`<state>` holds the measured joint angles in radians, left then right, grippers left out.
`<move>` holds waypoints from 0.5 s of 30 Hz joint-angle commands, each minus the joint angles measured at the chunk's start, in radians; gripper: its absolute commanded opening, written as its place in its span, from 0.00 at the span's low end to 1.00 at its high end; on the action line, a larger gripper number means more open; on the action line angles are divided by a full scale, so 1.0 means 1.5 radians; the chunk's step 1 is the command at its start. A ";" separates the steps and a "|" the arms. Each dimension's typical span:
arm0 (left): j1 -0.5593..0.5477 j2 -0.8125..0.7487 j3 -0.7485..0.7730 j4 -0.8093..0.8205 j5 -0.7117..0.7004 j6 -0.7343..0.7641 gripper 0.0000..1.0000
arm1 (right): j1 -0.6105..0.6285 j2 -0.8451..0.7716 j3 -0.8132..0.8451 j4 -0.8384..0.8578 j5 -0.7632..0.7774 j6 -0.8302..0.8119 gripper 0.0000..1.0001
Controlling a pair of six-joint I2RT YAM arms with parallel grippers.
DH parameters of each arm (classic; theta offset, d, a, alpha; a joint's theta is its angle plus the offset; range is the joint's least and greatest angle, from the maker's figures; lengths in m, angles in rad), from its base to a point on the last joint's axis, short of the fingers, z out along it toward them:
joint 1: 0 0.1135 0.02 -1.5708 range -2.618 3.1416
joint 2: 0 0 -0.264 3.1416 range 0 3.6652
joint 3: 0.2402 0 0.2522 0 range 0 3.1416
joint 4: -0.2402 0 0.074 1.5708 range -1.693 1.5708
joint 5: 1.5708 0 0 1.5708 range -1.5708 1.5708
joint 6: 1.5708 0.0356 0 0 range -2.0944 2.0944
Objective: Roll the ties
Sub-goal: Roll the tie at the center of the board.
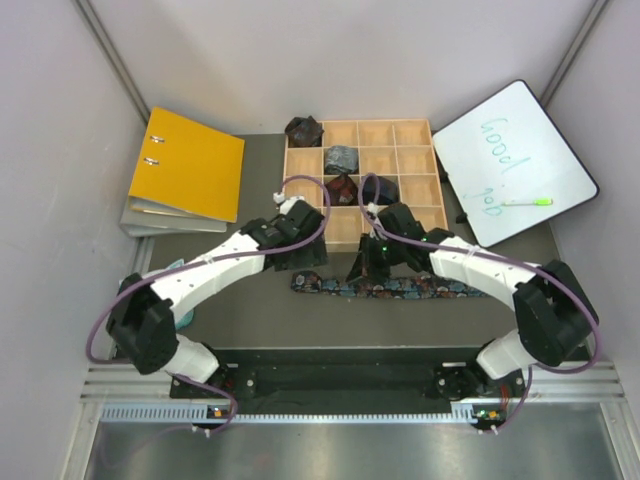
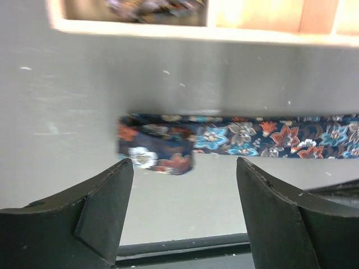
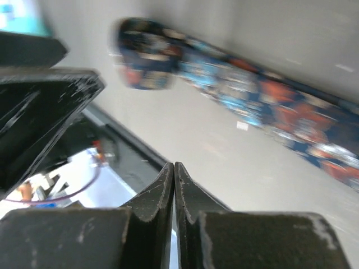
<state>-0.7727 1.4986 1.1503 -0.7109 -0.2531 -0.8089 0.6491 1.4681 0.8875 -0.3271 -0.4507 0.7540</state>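
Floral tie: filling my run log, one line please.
floral tie flat, left end folded | left gripper open, empty | right gripper shut, empty

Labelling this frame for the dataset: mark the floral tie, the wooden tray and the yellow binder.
floral tie (image 2: 269,137), left wrist view, flat unrolled stretch.
wooden tray (image 1: 358,123), top view, far rim.
yellow binder (image 1: 190,160), top view, cover middle.

navy floral tie | lying flat, outstretched (left end folded over)
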 commanded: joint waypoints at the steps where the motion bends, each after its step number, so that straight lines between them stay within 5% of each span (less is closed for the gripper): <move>1: 0.060 -0.082 -0.055 0.006 0.021 0.039 0.78 | 0.039 0.036 0.077 0.088 -0.043 0.051 0.02; 15: 0.186 -0.233 -0.192 0.021 0.084 0.100 0.76 | 0.101 0.234 0.267 0.078 -0.040 0.080 0.00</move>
<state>-0.5110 1.1927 0.8967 -0.7071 -0.1627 -0.6956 0.7815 1.7786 1.2221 -0.2173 -0.5098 0.8665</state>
